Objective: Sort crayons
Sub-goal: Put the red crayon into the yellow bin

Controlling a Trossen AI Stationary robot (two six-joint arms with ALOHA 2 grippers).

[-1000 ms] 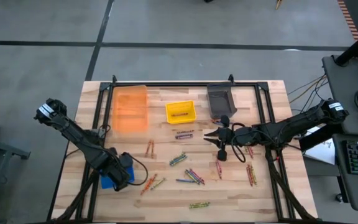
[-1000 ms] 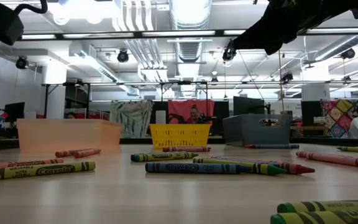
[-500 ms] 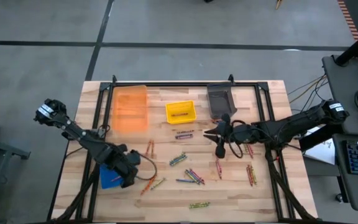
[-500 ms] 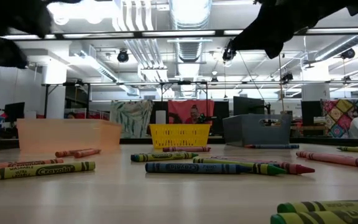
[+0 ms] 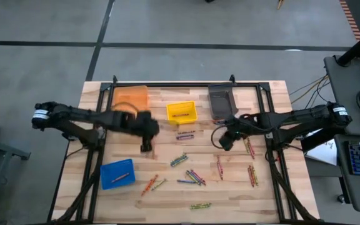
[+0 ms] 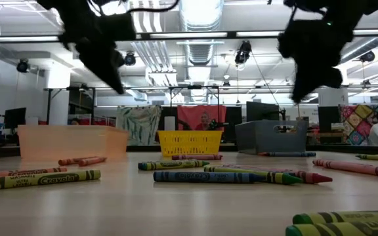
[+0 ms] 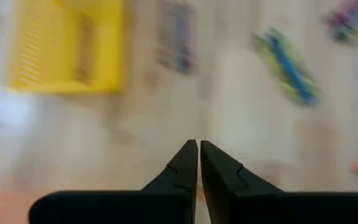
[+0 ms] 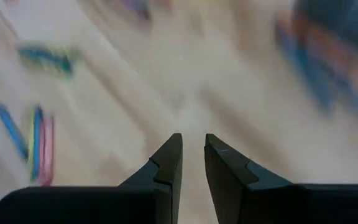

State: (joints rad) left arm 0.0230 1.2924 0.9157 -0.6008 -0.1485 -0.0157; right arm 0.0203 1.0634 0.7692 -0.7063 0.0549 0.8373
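Crayons lie scattered on the wooden table: a blue-green pair point(image 5: 179, 160), a mixed bunch point(image 5: 195, 178), a purple pair point(image 5: 185, 134) and red ones point(image 5: 252, 175). In the low view they lie flat in a row point(image 6: 228, 176). My left gripper point(image 5: 145, 147) point(image 7: 198, 149) hangs shut and empty above the table, just near of the orange bin point(image 5: 132, 97). My right gripper point(image 5: 225, 142) point(image 8: 191, 146) hangs above the table near of the grey bin point(image 5: 222, 100). Its fingers stand a narrow gap apart with nothing between them.
A yellow bin point(image 5: 181, 112) stands at the far middle. A blue bin point(image 5: 117, 173) with one crayon in it sits at the near left. More crayons point(image 5: 152, 184) lie at the near edge point(image 5: 199, 205) and beside the blue bin. Black frame rails run along the table's sides.
My left gripper has swung from above the blue bin toward the table's far edge and its middle, turning as it went; the blue bin now shows uncovered. My right gripper has rolled and tipped on its wrist, moving sideways and down. No crayon has moved.
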